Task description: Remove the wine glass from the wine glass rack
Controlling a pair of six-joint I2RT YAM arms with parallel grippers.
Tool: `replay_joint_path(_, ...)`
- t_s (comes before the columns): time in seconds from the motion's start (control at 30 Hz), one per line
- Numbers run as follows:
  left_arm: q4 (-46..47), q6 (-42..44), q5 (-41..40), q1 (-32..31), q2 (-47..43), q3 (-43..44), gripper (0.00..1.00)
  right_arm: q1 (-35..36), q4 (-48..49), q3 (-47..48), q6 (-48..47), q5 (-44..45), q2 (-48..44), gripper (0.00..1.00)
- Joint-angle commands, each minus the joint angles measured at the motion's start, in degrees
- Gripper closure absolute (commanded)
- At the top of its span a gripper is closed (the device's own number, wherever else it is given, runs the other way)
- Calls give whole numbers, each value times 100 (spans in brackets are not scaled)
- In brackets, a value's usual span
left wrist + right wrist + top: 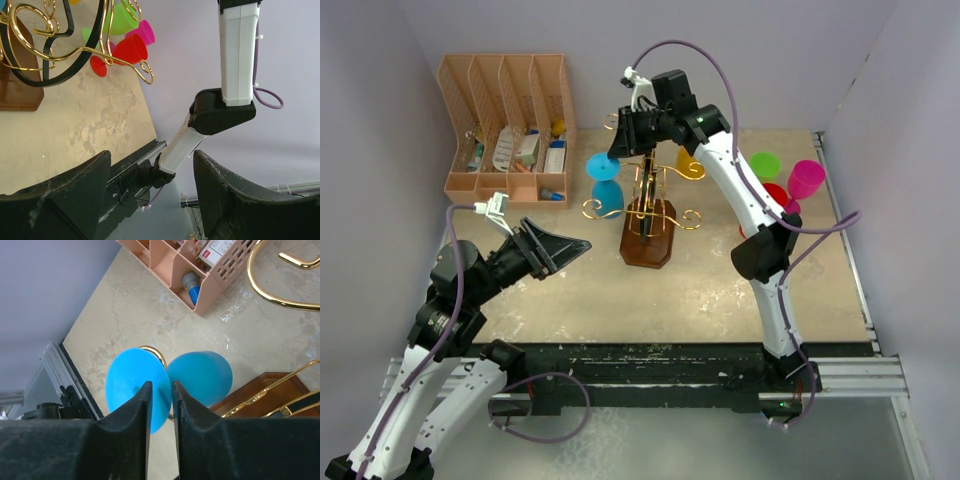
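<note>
Right wrist view: right hand (161, 387) sits around the edge of the wine glass (200, 377) foot; grip unclear.
Top view: left hand (567, 255) is open, apart from the rack (647, 238).

Left arm folded low; left gripper (150, 159) jaws wide apart. Right arm stretched forward; right gripper (160, 387) fingers (132, 415) nearly together, narrow slit between.

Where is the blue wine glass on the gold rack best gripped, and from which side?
Grip the thin stem, between the flat foot and the bowl. The blue wine glass hangs from an arm of the gold rack, so come sideways from outside the wire; the right gripper has its jaws astride the edge of the foot.
</note>
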Motion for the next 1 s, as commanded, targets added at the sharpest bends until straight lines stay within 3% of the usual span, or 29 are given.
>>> replay_joint_path(0.0,193,123,37,4,-9,77,30,18,-183,183,-48,66,74,77)
replay_joint_path(0.17,197,131,57,10,-17,68,30,18,-152,168,-17,-70,91,81)
replay_joint_path(0.37,177,123,55,3,-43,42,30,13,29,184,178,-487,74,100)
replay_joint_path(0.97,170,78,20,10,-88,29,30,0,420,39,554,-863,-182,100)
